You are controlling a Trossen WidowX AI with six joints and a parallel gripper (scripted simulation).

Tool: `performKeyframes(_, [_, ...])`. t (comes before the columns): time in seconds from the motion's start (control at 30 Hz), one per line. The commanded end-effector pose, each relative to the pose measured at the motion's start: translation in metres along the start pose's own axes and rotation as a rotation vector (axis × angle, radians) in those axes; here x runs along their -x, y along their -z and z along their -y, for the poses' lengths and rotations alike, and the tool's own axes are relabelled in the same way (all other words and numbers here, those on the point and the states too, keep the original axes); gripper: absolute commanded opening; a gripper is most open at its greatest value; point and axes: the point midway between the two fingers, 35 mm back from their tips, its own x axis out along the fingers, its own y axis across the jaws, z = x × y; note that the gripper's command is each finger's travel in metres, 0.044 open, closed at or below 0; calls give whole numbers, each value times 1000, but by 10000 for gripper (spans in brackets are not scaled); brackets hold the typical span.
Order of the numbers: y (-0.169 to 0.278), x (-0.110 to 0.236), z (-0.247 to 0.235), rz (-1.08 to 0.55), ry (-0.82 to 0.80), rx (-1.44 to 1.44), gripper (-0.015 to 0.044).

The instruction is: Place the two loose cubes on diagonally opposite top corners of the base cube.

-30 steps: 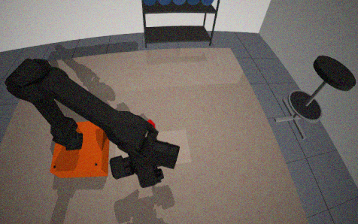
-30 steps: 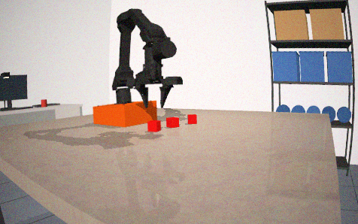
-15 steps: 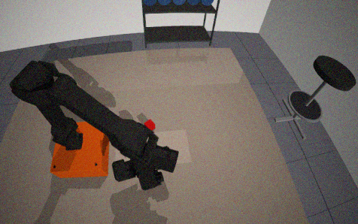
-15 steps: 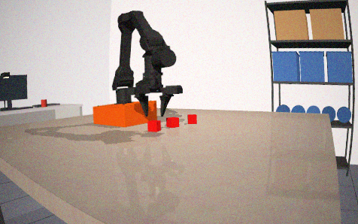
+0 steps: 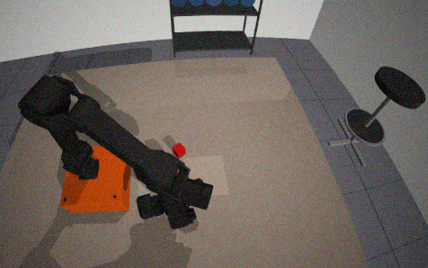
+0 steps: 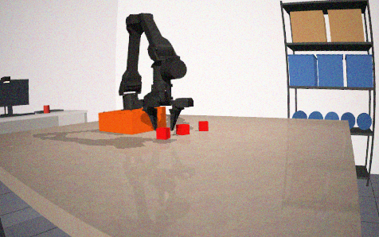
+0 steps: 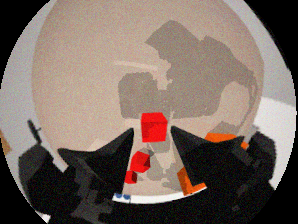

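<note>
Black gripper [image 6: 162, 126] spread, holding nothing, lowered over the nearest red cube [image 6: 163, 133] on the tan table [image 6: 239, 167], two more red cubes [image 6: 182, 129] at its 2 o'clock.

In the top view, two red cubes are being hidden by the arm [image 5: 121, 139]; the shelf rack [image 5: 257, 22] is being cropped at the upper edge.

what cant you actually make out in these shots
- Top view: only one red cube shows fully; the arm covers the others.
- Exterior view: three red cubes look alike, so which one is the fixed base is unclear.
- Exterior view: whether the open end effector straddles the nearest cube or stands behind it.
- Wrist view: the lower cube is partly cut off by a finger and blurred.
</note>
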Motion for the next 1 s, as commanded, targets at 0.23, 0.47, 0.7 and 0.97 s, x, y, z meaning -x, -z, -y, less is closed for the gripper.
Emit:
performKeyframes(0.23, [0, -9, 1, 2, 6, 6, 134])
performKeyframes(0.47, [-1, -5, 0, 2, 6, 6, 105])
performKeyframes(0.7, [-3, 16, -3, 3, 5, 6, 105])
performKeyframes(0.97, [-4, 41, -4, 3, 5, 6, 105])
